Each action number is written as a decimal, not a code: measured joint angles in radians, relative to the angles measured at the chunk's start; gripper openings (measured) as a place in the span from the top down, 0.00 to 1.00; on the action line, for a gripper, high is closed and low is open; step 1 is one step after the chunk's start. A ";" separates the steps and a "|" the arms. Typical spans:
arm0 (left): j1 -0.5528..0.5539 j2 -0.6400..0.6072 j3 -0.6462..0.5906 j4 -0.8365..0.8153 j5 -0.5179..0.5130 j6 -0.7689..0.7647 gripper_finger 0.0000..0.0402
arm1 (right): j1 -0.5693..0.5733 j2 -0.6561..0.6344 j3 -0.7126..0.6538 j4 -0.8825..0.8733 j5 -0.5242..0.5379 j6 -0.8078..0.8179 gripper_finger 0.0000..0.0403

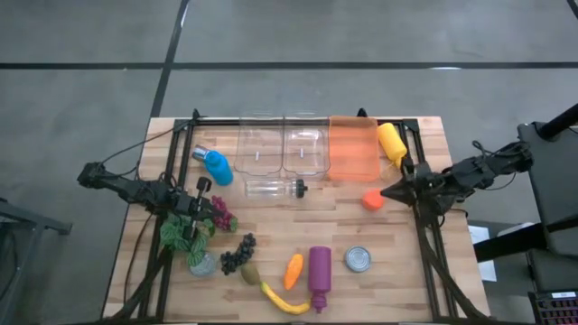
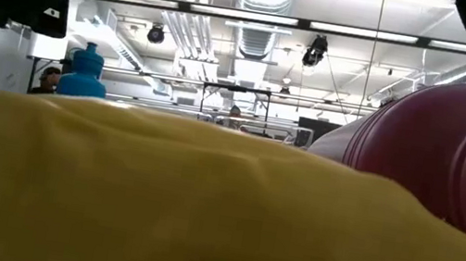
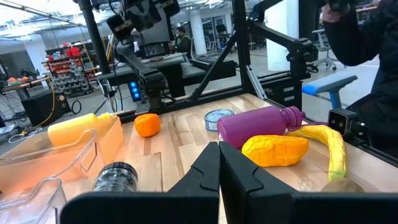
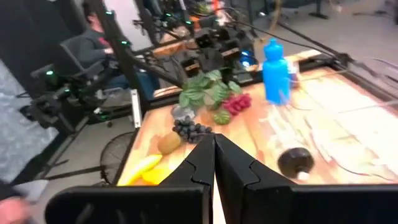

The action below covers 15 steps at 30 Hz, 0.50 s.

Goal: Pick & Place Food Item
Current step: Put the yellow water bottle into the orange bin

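No food is seen to have been picked or placed. In the high view the left gripper (image 1: 192, 209) is found at centre left, over the leafy green plant (image 1: 177, 233) and red berries (image 1: 222, 215); its fingers (image 3: 205, 171) are pressed together on nothing. The right gripper (image 1: 390, 191) sits right of centre, just beside the small orange fruit (image 1: 372, 199), likewise clenched and empty, as the right wrist view confirms.

The food is spread along the lower middle of the frame: dark grapes (image 1: 237, 254), a kiwi (image 1: 249, 273), an orange carrot-like piece (image 1: 293, 270), a banana (image 1: 284, 301). The orange bin (image 1: 353, 149) and the clear bins (image 1: 280, 144) at the upper centre appear to hold nothing. By this judgement the whole pick and place remains to be done, and which item is meant cannot be told.

The low view is about half blocked by a yellow shape and the purple bottle (image 2: 442, 145) at right. The can (image 1: 358, 260) is seen from above and in the left wrist view. The yellow bottle (image 1: 392, 143) partly covers the frame rail.
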 joint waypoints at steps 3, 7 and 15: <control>0.000 0.000 0.000 0.000 0.000 0.000 1.00 | 0.000 0.035 0.067 -0.132 0.139 0.011 0.98; 0.000 0.000 0.000 0.000 0.000 0.000 1.00 | -0.001 0.074 0.119 -0.290 0.285 0.132 0.98; 0.000 0.000 0.000 0.000 0.000 0.000 1.00 | 0.000 0.101 0.130 -0.382 0.236 0.148 0.98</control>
